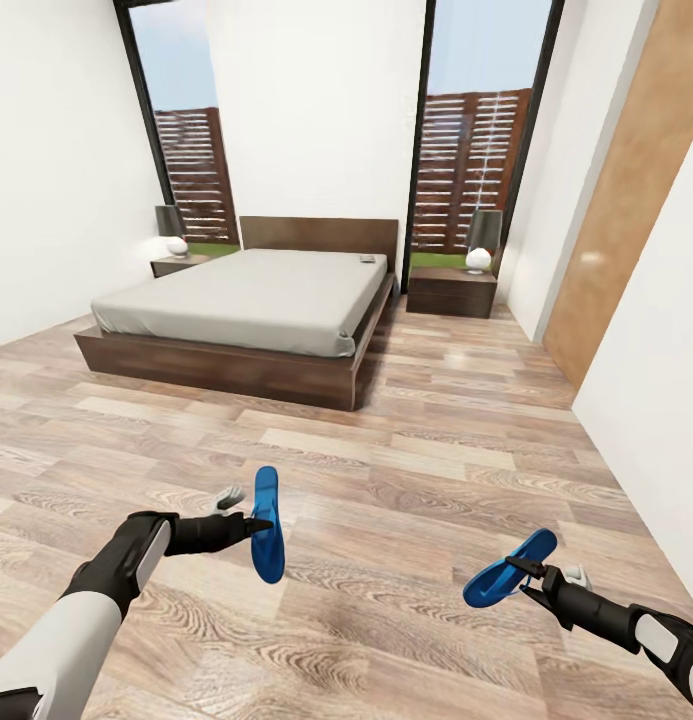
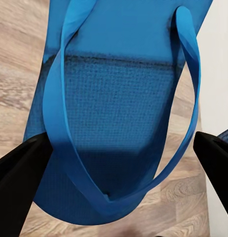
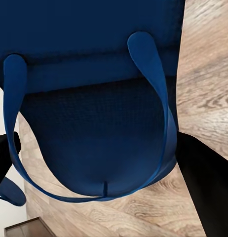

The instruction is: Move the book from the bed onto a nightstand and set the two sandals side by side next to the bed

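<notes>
Sandals come first: the left gripper [image 1: 254,522] pinches one flat blue sandal [image 1: 267,524] by its edges, and the right gripper [image 1: 526,578] clamps the other sandal [image 1: 508,569], thin straps arching over textured soles. Wood-grain plank floor [image 1: 436,440] runs to the grey-mattressed bed [image 1: 246,296], a small book [image 1: 366,259] near its headboard, glossy nightstands [image 1: 451,290] flanking it.

Even daylight came through the tall windows [image 1: 471,150]; the floor [image 1: 436,460] showed soft glare, faint shadows, and wide-angle stretching at the edges.
</notes>
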{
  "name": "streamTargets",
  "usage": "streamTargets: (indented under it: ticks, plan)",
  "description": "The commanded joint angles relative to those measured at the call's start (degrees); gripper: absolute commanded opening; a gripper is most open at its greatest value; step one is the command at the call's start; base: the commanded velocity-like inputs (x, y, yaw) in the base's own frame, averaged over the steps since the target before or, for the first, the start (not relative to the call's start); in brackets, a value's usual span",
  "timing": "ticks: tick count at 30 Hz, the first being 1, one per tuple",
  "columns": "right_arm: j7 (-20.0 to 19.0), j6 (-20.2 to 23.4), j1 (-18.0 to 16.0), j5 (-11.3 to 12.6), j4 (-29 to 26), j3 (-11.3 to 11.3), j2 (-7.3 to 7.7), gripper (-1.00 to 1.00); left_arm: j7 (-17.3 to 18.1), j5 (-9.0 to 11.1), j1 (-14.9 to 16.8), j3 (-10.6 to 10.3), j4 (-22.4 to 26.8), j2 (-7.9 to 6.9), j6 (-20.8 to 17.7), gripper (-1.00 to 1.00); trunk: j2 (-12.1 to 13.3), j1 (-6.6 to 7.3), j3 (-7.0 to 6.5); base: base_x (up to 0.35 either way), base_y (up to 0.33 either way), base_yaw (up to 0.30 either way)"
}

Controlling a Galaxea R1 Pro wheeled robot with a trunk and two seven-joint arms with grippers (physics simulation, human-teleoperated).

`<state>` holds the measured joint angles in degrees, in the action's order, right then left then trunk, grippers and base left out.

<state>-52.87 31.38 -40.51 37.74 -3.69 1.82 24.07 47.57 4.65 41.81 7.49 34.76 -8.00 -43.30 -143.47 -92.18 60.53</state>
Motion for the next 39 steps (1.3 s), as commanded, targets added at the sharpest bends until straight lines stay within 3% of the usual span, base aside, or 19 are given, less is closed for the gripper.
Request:
streamTargets:
  ticks: [1,32,39]
  plan:
    - [-0.05,0.43,-0.02,0.05,0.00,0.20,0.01,-1.00,-0.05,0.41,0.03,0.07,-0.06,0.00,-0.47,-1.00,-0.02,0.01,0.05,0.000,0.000,0.000]
    - [0.05,0.43,-0.03,0.14,0.00,0.15,-0.05,-1.00,-0.13,0.45,0.03,0.15,-0.90,0.32,-0.47,-1.00,-0.02,0.01,0.05,0.000,-0.013,0.000]
    - [0.08,0.43,-0.02,0.14,0.00,0.14,-0.07,-1.00,-0.19,0.41,0.03,0.16,-0.92,0.27,-0.47,-1.00,0.07,0.19,-1.50,0.000,-0.001,0.000]
